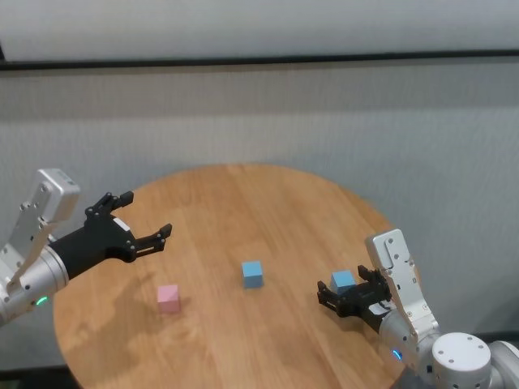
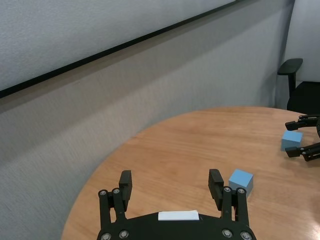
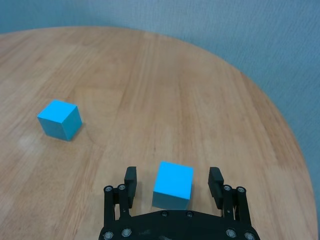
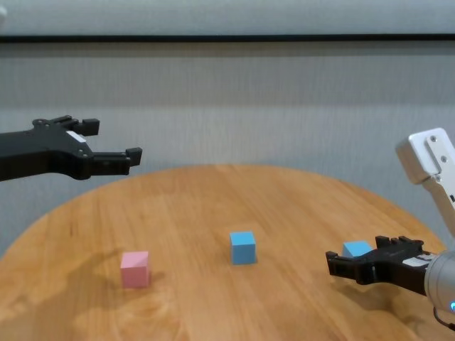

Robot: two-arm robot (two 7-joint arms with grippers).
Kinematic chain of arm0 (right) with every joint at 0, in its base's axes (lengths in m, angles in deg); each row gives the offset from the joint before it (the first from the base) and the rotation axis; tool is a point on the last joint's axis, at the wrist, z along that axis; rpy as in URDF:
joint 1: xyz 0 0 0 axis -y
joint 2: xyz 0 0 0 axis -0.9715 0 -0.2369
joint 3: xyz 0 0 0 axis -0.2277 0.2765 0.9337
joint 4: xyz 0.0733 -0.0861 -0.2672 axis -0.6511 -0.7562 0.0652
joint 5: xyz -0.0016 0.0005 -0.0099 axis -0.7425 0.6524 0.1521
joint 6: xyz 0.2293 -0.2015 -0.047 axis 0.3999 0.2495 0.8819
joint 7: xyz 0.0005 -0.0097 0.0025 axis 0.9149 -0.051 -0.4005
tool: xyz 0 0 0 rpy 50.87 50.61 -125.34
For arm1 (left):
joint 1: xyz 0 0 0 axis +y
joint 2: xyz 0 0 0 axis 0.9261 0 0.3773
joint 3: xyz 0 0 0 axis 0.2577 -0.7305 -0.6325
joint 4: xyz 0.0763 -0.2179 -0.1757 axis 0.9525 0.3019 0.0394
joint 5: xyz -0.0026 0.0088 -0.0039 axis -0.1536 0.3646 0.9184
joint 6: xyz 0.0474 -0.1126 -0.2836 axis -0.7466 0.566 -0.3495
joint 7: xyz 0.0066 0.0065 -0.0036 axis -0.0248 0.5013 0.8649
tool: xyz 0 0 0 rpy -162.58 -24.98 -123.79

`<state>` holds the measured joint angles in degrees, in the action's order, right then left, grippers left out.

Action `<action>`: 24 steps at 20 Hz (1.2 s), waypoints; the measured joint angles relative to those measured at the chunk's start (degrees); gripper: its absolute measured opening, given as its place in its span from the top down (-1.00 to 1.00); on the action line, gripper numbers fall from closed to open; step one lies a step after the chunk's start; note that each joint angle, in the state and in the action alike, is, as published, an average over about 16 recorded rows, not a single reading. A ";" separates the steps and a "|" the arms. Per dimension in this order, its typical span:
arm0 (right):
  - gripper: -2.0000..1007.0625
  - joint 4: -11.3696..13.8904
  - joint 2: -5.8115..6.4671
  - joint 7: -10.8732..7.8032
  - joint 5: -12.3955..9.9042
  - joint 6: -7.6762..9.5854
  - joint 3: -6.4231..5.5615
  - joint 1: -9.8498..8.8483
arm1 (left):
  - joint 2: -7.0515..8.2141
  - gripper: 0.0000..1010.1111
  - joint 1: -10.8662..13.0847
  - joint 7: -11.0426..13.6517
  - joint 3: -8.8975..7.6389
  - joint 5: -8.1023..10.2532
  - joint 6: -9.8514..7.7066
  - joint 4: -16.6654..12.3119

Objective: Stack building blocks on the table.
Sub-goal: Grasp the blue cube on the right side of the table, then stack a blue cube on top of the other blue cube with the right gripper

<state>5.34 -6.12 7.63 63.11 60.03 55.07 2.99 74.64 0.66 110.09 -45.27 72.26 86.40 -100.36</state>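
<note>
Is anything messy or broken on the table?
No, nothing looks broken or spilled. The pink block and the middle blue block sit flat and apart on the table. The right claw is open around the other blue block. The left claw hovers open.

Three blocks (image 1: 252, 274) apart on table (image 1: 243, 203)
</note>
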 joint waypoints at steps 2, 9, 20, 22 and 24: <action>-0.72 -0.02 -0.16 -0.22 0.08 0.00 -0.25 -0.03 | 0.00 -0.99 0.00 0.00 0.00 0.00 0.00 0.00; -0.31 0.12 -0.74 -0.83 0.20 0.12 -1.26 -0.27 | 0.00 -0.99 0.00 0.00 0.00 0.00 0.00 0.00; 0.20 0.73 -1.49 -1.54 0.88 0.13 -2.69 -0.83 | 0.00 -0.99 0.00 0.00 0.00 0.00 0.00 0.00; 0.24 1.00 -1.47 -1.98 1.03 -0.30 -2.83 -0.89 | 0.00 -0.99 0.00 0.00 0.00 0.00 0.00 0.00; 0.26 1.28 -1.36 -2.68 1.11 -1.14 -2.89 -0.87 | 0.00 -0.99 0.00 0.00 0.00 0.00 0.00 0.00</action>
<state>6.62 -7.49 4.95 64.22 58.88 52.18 2.13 74.64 0.66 110.09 -45.27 72.26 86.40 -100.36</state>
